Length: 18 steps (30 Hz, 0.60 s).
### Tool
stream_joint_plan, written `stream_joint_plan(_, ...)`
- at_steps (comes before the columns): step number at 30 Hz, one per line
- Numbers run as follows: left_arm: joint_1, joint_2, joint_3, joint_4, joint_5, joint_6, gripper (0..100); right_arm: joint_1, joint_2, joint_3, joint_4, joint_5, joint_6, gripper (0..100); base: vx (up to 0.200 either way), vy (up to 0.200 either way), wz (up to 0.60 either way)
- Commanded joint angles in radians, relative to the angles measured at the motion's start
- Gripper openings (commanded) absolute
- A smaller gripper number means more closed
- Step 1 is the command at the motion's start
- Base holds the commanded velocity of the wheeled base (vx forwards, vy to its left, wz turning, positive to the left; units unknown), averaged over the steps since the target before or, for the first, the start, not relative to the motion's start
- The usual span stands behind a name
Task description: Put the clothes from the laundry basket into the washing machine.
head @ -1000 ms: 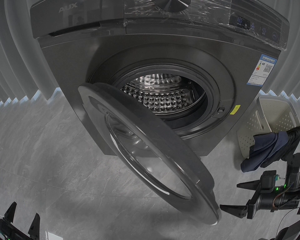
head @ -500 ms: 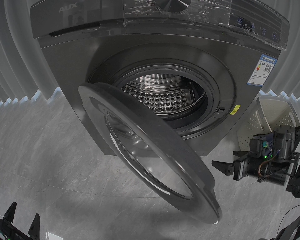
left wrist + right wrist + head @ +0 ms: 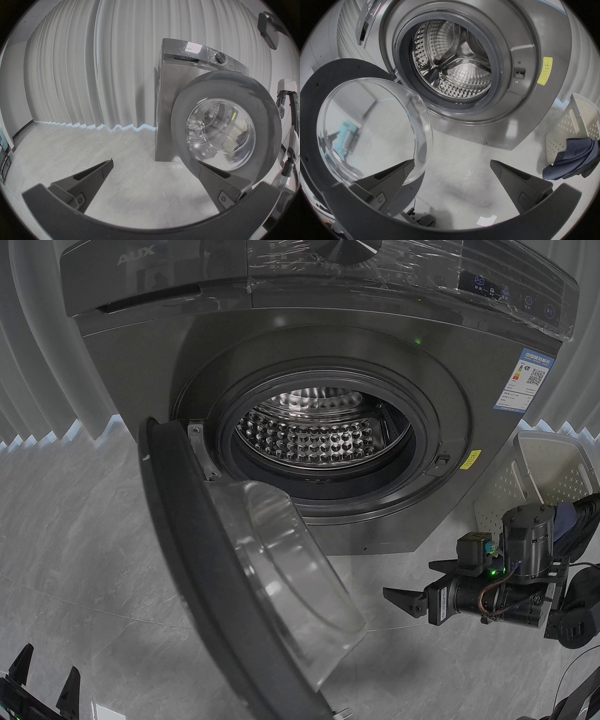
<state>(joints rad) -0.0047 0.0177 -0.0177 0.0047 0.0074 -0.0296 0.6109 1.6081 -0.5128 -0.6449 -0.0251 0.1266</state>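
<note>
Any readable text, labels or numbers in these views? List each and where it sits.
Brand logo on the washing machine top panel: legible, not quoted here.
Blue-white label with QR code, front upper right: too small to read.
Yellow sticker beside the drum opening: too small.
Control panel icons: blurred.

Head camera looks down on the washing machine [image 3: 281, 340]; both wrist cameras share its door [image 3: 181, 534].

You have the grey washing machine [image 3: 300, 334] at the far centre, its round door [image 3: 206, 565] wide open leftward. Right of it, dark blue clothes [image 3: 572, 156] drape over the white laundry basket [image 3: 550, 465].
</note>
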Motion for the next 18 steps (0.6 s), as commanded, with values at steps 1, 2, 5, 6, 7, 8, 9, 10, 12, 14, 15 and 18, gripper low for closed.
stream_joint_plan(1,0.000,-0.016,0.016,0.000,0.000,0.000,100,0.007,-0.008,0.014,-0.002,-0.003,0.002,100,0.000,0.000,0.00)
stream_joint_plan(2,0.000,-0.016,0.016,0.000,0.000,0.000,100,0.006,-0.007,0.010,-0.002,-0.001,0.002,100,-0.200,0.000,0.00)
stream_joint_plan(5,0.000,-0.016,0.016,0.000,0.000,0.002,100,0.007,0.001,-0.001,-0.007,-0.003,0.015,100,-0.200,0.000,0.00)
stream_joint_plan(6,0.000,-0.016,0.016,0.000,0.000,0.002,100,0.012,0.012,-0.015,-0.021,-0.003,0.028,100,-0.200,0.000,0.00)
stream_joint_plan(7,0.000,-0.016,0.016,0.000,0.000,0.002,100,0.015,0.023,-0.020,-0.029,-0.003,0.034,100,-0.200,0.000,0.00)
stream_joint_plan(8,0.000,-0.016,0.016,0.000,0.000,0.002,100,0.015,0.023,-0.020,-0.029,-0.003,0.034,100,-0.200,0.000,0.00)
stream_joint_plan(9,0.000,-0.016,0.016,0.000,0.000,0.002,100,0.023,0.039,-0.029,-0.036,-0.004,0.039,100,-0.200,0.000,0.00)
stream_joint_plan(10,0.000,-0.016,0.016,0.000,0.000,0.002,100,0.029,0.055,-0.041,-0.045,-0.004,0.042,100,-0.200,0.000,0.00)
stream_joint_plan(12,0.000,-0.016,0.016,0.000,0.000,0.002,100,0.030,0.078,-0.055,-0.053,-0.004,0.041,100,-0.200,0.000,0.00)
stream_joint_plan(14,0.000,-0.016,0.016,0.000,0.000,0.002,100,0.033,0.098,-0.062,-0.062,-0.004,0.041,100,-0.200,0.000,0.00)
stream_joint_plan(15,0.000,-0.016,0.016,0.000,0.000,0.002,100,0.040,0.118,-0.075,-0.081,-0.004,0.041,100,-0.200,0.000,0.00)
stream_joint_plan(18,0.000,-0.016,0.016,0.000,0.000,0.002,100,0.047,0.161,-0.104,-0.116,-0.021,0.042,100,-0.200,0.000,0.00)
